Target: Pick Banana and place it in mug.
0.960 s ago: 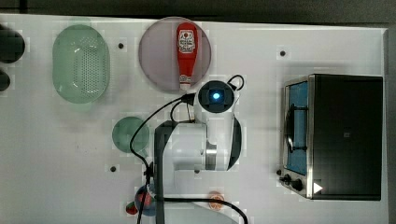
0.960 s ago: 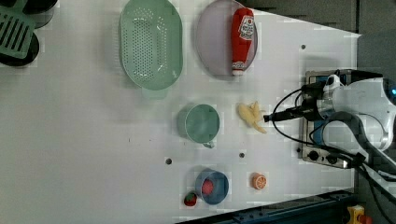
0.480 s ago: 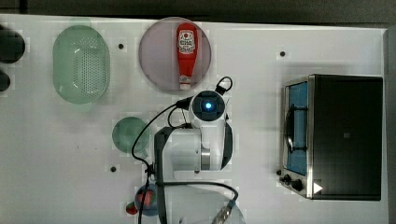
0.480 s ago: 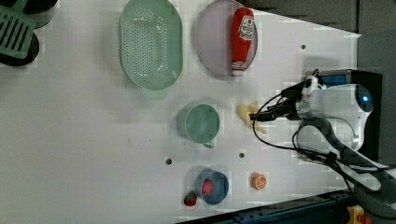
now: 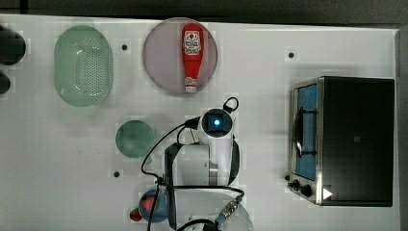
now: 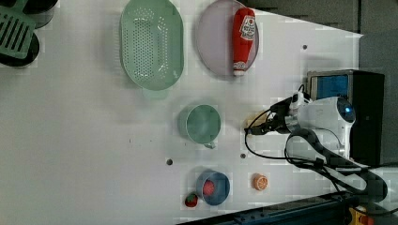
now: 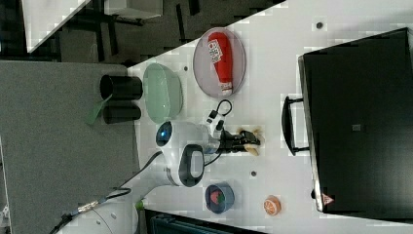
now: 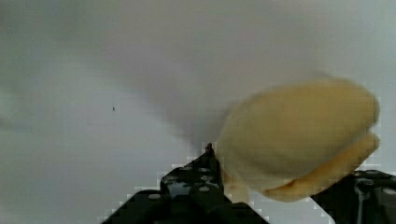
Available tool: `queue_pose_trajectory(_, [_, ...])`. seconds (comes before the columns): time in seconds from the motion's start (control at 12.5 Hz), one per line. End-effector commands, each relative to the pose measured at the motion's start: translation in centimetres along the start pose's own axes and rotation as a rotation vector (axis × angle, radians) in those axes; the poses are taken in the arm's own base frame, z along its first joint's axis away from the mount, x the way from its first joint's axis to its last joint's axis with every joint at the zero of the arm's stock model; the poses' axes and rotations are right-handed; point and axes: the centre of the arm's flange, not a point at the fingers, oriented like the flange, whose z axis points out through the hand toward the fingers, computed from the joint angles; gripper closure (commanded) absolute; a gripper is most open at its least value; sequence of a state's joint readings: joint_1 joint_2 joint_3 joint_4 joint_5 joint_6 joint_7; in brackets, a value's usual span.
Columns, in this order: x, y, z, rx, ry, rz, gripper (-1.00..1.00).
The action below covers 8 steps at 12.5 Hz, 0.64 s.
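Observation:
The pale yellow banana (image 8: pixel 299 149) lies on the white table, about a mug's width to the left view's right of the mug. My gripper (image 8: pixel 282 165) is down over it. One black finger (image 8: pixel 196 182) touches one side of the banana and the other finger (image 8: pixel 373 186) presses the opposite side. In the left view the gripper (image 6: pixel 263 127) covers most of the banana (image 6: pixel 252 122). From the right view the banana (image 7: pixel 253 142) sticks out past the fingertips. The dark green mug (image 6: pixel 202 123) stands upright and empty, seen as a green circle (image 5: pixel 134 138) in the top view, beside my arm (image 5: pixel 216 122).
A red ketchup bottle (image 5: pixel 192 55) lies on a pink plate (image 5: pixel 161 57) behind the arm. A pale green perforated basket (image 5: pixel 82 65) sits at the top view's upper left. A toaster oven (image 5: pixel 346 139) fills the top view's right. A blue bowl (image 6: pixel 213 186) and an orange slice (image 6: pixel 259 181) lie near the front edge.
My arm has moved toward the left view's left and come down over the banana. The fingers, wide open before, have closed in on it.

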State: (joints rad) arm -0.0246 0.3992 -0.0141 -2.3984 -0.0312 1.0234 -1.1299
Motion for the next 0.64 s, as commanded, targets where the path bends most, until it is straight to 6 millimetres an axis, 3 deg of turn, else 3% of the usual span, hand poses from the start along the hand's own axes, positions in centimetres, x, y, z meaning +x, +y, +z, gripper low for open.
queue_pose_trajectory(0.08, [1.3, 0.5, -2.2, -0.028, 0.074, -0.044, 0.54])
queue_pose_trajectory(0.16, [1.3, 0.6, -2.5, -0.031, 0.08, -0.043, 0.57])
queue_pose_trajectory(0.32, [1.4, 1.0, -5.1, -0.049, 0.124, -0.032, 0.57])
queue_pose_trajectory(0.48, [0.7, 2.6, -13.4, -0.095, 0.239, 0.007, 0.57])
queue_pose_trajectory(0.64, [-0.6, 3.0, -20.0, -0.108, 0.279, 0.027, 0.57])
